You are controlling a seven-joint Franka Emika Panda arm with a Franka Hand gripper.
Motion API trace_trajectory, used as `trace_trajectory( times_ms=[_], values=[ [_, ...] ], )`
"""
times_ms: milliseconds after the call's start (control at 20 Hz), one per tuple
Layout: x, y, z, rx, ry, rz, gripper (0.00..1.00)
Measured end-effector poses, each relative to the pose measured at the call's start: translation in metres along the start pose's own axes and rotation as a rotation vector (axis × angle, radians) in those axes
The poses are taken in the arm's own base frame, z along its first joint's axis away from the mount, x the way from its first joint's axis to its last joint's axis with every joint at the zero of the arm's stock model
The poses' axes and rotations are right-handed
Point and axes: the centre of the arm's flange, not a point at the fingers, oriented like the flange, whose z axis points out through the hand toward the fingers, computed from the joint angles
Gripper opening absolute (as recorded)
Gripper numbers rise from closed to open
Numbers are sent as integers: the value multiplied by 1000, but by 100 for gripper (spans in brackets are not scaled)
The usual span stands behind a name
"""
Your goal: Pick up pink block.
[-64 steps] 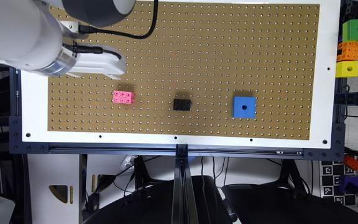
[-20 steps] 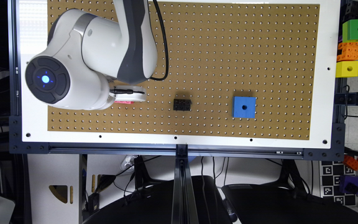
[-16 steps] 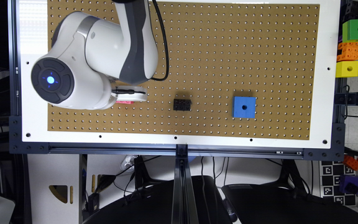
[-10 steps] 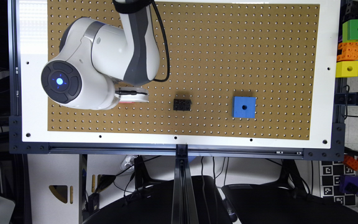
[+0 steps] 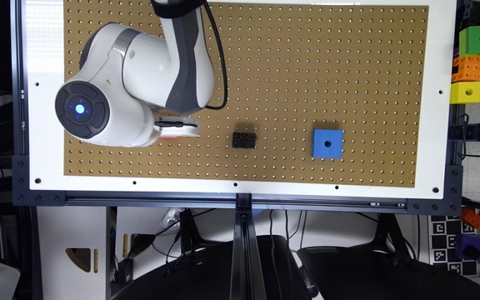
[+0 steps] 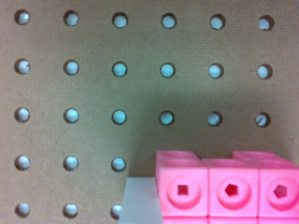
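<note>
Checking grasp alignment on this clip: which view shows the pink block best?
The wrist view: the pink block shows close up, holes clear, above the pegboard. In the exterior view just a pink sliver peeks from under the gripper.

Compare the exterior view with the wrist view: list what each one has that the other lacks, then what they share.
Exterior view: the white arm over the exterior view's left of the board, the black studded brick, the blue cube with its hole, and the green, orange and yellow blocks off the board's edge.

Wrist view: the pink block close up, three holes facing the camera, and a pale grey part against its side.

Shared: the brown pegboard and the pink block, a sliver in the exterior view.
</note>
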Motion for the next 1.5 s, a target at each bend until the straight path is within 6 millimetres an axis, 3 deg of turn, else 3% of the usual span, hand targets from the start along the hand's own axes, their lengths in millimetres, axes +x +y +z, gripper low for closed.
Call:
trace_trajectory(
  times_ms=[300,750,1500],
  values=[
    [3,0,-20,-1,2,2,0],
    [3,-1,-90,-8,1,0,0],
    [-1,-1,-151,-7,15,-2,0]
  ],
)
